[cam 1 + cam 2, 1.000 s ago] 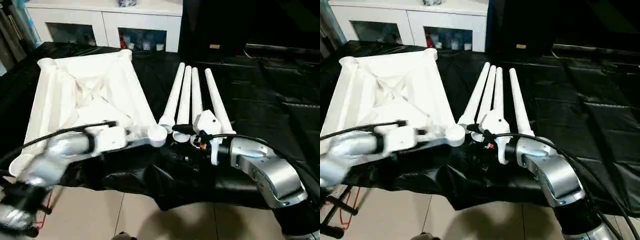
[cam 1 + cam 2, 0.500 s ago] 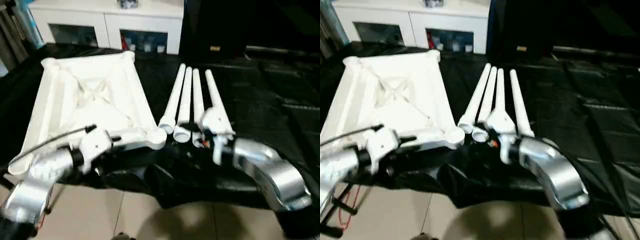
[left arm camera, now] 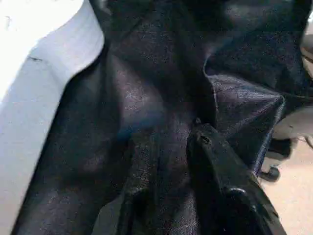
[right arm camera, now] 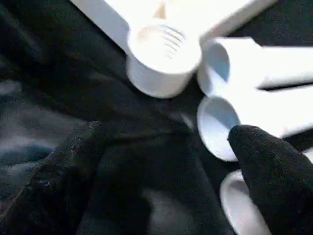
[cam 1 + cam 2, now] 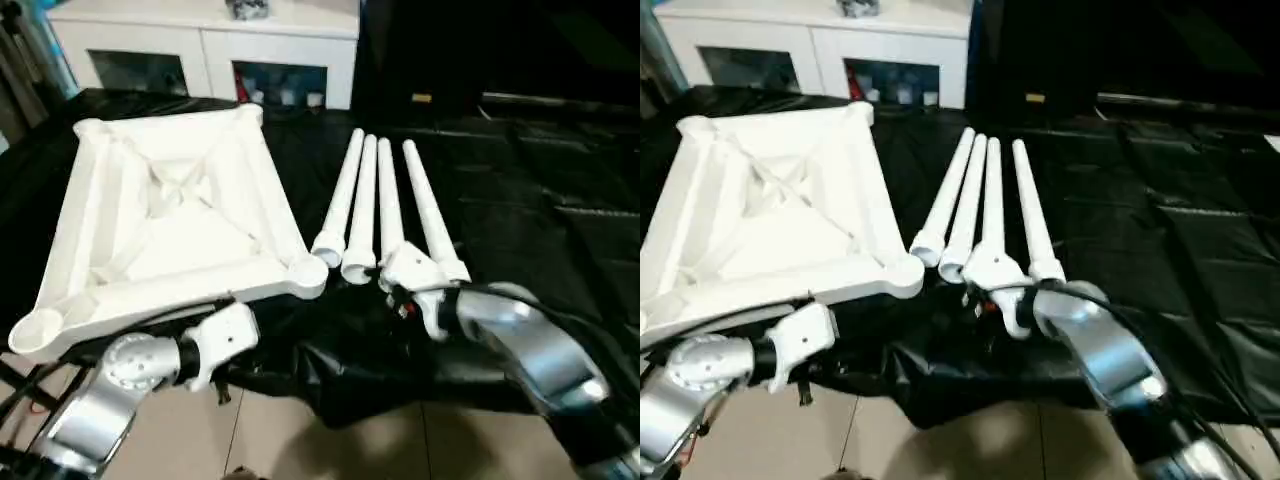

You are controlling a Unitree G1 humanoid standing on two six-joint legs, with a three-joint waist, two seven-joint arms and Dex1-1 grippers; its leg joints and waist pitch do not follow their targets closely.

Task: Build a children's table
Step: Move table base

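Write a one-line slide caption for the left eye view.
Upturned tabletop beside four legs on black sheeting, right gripper open at the leg ends.

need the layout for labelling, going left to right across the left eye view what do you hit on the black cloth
tabletop, upside down → first leg → second leg → third leg → fourth leg
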